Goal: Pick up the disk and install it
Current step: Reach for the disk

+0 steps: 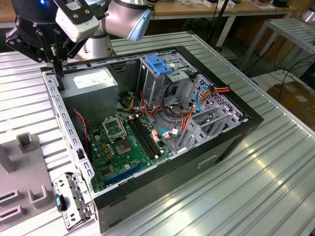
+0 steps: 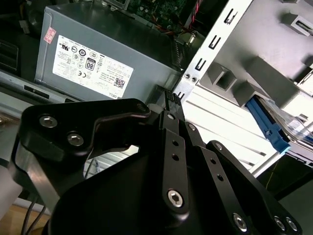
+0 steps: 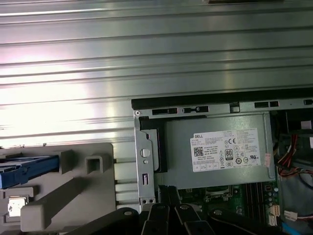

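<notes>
Step in hand: pick-up, approach phase; nothing grasped.

The black gripper [image 1: 59, 83] hangs at the upper left of the exterior view, over a corner of the open black computer case [image 1: 231, 142]. It is just above the big grey power-supply box with white sticker [image 2: 146, 61]. The fingers look pressed together, empty.

The flat disk with blue plastic edging [image 2: 268, 128] sits in the grey plastic fixture [image 3: 73, 196] on the ribbed metal bench [image 1: 246, 187]. It is beside the case and apart from the gripper, as seen in both wrist views. Install not begun, by my reading.

Judgement: a grasp calls for the fingers spread and the wrist carried off the case to the fixture. The fingers must then sit square to the disk's blue-edged sides, clear of the fixture's posts.
</notes>
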Controlling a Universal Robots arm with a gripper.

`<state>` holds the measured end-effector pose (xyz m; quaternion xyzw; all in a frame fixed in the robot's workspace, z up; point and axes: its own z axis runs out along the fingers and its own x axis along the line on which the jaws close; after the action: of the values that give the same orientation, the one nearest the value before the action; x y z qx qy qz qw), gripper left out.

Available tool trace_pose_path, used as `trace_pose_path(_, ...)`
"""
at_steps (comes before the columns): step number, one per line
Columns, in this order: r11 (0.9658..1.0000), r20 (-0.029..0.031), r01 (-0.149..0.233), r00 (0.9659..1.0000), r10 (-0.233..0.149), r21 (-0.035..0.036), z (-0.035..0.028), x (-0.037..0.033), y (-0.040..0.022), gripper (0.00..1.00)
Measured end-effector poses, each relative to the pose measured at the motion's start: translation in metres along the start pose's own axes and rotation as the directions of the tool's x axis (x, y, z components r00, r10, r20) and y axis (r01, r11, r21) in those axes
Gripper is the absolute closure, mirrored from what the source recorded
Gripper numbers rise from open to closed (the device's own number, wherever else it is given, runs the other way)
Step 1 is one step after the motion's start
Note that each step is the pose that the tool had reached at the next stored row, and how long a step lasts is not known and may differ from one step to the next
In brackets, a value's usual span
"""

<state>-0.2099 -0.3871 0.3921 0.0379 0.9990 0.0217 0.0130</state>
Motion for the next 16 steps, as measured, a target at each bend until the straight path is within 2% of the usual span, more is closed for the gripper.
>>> trace_pose_path(6, 1.0, 0.0, 0.0, 1.0, 0.0, 0.0, -0.0001, 0.0056, -0.0003, 0.89)
trace_pose_path(16, 1.0, 0.0, 0.0, 1.0, 0.0, 0.0, -0.0005, 0.022, -0.0012, 0.89)
